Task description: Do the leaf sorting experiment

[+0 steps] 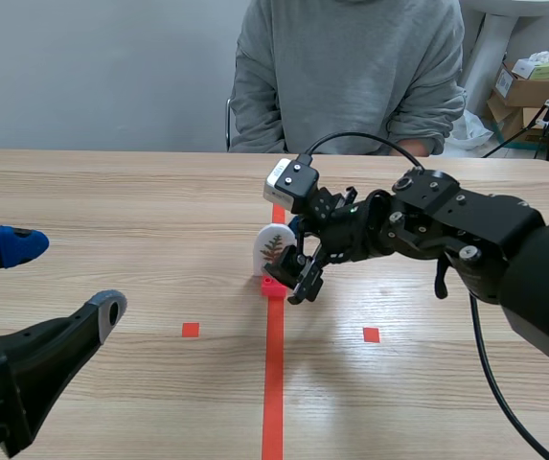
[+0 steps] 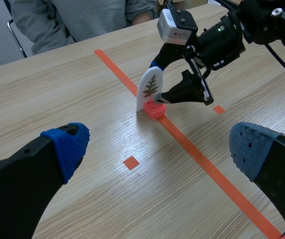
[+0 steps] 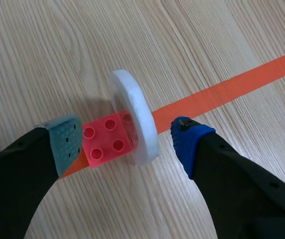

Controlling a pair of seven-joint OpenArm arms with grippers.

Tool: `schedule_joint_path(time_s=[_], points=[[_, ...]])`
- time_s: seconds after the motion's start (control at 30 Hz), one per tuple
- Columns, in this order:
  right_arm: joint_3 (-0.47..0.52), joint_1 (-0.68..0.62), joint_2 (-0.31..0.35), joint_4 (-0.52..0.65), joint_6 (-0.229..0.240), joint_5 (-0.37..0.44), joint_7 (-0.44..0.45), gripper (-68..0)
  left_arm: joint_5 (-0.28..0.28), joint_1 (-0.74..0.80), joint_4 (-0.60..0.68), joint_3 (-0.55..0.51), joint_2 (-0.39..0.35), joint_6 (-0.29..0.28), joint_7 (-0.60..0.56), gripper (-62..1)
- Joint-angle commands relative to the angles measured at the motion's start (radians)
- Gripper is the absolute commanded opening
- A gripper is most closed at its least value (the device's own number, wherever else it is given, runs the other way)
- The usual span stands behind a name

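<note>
Straddling the leaf card (image 1: 272, 249) is what the right gripper (image 1: 298, 259) is doing just now, near the middle of the scene view. The card is a white rounded plaque with a little leaf picture, standing upright in a red brick (image 1: 272, 286) right on the orange tape line (image 1: 273, 383). The claw is half open and closing. In the right wrist view the grey-green pad (image 3: 65, 139) is just beside the brick, maybe brushing it, and the blue pad (image 3: 189, 137) is waiting on the far side of the card with a sliver of gap showing. It's looking like a pinch being lined up across the card's thickness, probably so card and base come up together. The left gripper (image 1: 63, 278) is hanging spread wide in the lower left of the scene view, gripping nothing and well apart from the card. A person in a grey sweatshirt (image 1: 351, 67) is sitting at top centre across the table (image 1: 111, 192), with a hand partly showing. Two tape squares (image 1: 190, 330) (image 1: 371, 334) are flanking the line lower down, so maybe those are the sorting spots. Cardboard boxes (image 1: 533, 81) are sitting in the upper right. Nothing is really getting in the way, though the right arm's cable (image 1: 351, 139) is looping above it.
</note>
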Motion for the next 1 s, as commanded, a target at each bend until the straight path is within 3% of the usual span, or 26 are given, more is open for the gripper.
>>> schedule_joint_path(time_s=[0.0,0.47,0.77,0.97], points=[[0.008,0.028,0.008,0.023,0.000,0.007,0.020,-33.6,-0.006,0.002,0.021,-0.007,0.005,-0.001,-0.013,-0.7],[0.008,0.028,0.008,0.023,0.000,0.007,0.051,-59.7,-0.006,0.002,0.021,-0.007,0.005,-0.001,-0.013,-0.7],[0.019,0.028,0.008,0.023,0.000,0.013,0.043,-65.4,-0.006,0.002,0.021,-0.007,0.005,-0.001,-0.013,-0.7],[0.129,0.028,0.047,0.042,0.000,0.187,-0.052,-66.0,-0.006,0.002,0.021,-0.007,0.005,-0.001,-0.013,-0.7]])
